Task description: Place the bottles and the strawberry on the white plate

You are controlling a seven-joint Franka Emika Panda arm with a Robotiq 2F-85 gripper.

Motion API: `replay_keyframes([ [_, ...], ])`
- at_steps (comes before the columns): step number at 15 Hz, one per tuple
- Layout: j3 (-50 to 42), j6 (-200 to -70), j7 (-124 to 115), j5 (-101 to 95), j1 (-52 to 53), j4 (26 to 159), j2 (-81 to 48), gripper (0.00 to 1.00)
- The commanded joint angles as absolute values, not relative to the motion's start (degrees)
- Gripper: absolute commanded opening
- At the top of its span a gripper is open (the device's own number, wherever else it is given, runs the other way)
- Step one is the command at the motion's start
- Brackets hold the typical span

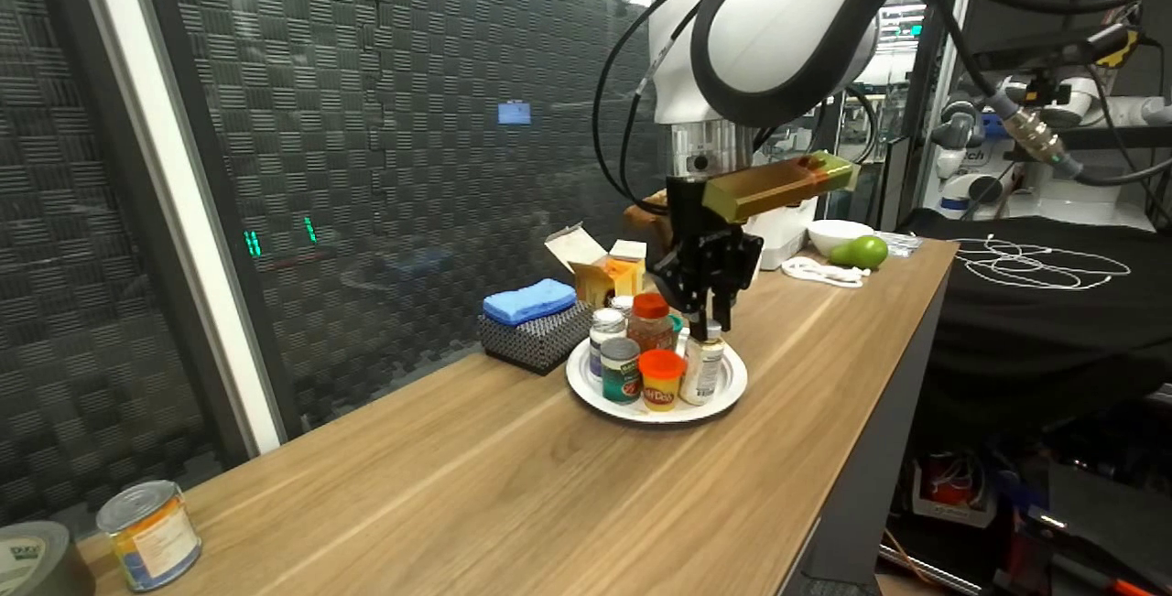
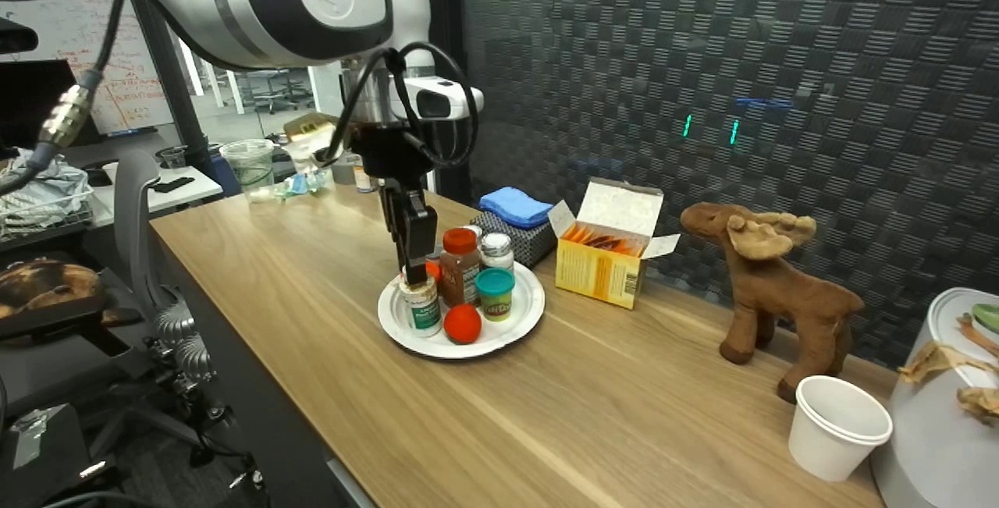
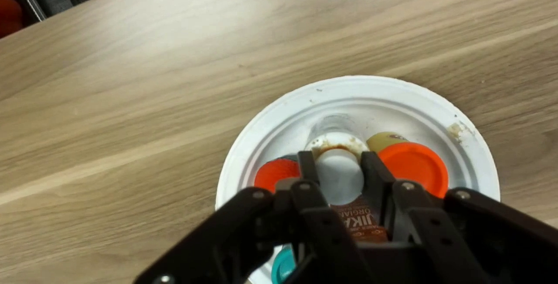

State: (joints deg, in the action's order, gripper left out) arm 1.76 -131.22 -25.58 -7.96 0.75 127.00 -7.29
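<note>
Gripper [image 3: 339, 166] narrowed and clamped on the cap of a white-capped pill bottle [image 1: 702, 376], 1 finger against each side. The bottle leans slightly in both exterior views, its base apparently resting on the white plate [image 3: 366, 87]. On the same plate, just beside the bottle in an exterior view, lies the red strawberry [image 2: 463, 324]; next to these stand the red-capped spice bottle [image 2: 460, 280] and the teal-lidded Play-Doh tub [image 2: 495, 303]. The orange-lidded Play-Doh tub [image 1: 660, 387] and a white-capped jar [image 1: 606, 340] share the plate. Nearby, before me on the wooden table [image 1: 458, 477]: a folded blue cloth [image 1: 529, 301] atop a dark speckled box [image 1: 536, 341], and a yellow carton [image 2: 597, 272] of orange sachets. Well apart, a tin can [image 1: 154, 539] beside a duct tape roll [image 1: 46, 559].
</note>
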Motion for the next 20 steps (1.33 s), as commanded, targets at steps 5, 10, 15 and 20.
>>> replay_keyframes([
  [5, 0.84, -131.27, -25.78, -7.83, 1.95, 127.13, -6.05, 0.63],
  [10, 1.46, -125.45, -26.95, -11.62, 3.06, 127.48, 0.33, 0.99],
  [15, 5.53, -114.19, -22.80, -13.00, 5.09, 127.20, 9.62, 1.00],
  [20, 8.80, -107.87, -21.14, -12.02, 6.15, 126.77, 12.25, 1.00],
])
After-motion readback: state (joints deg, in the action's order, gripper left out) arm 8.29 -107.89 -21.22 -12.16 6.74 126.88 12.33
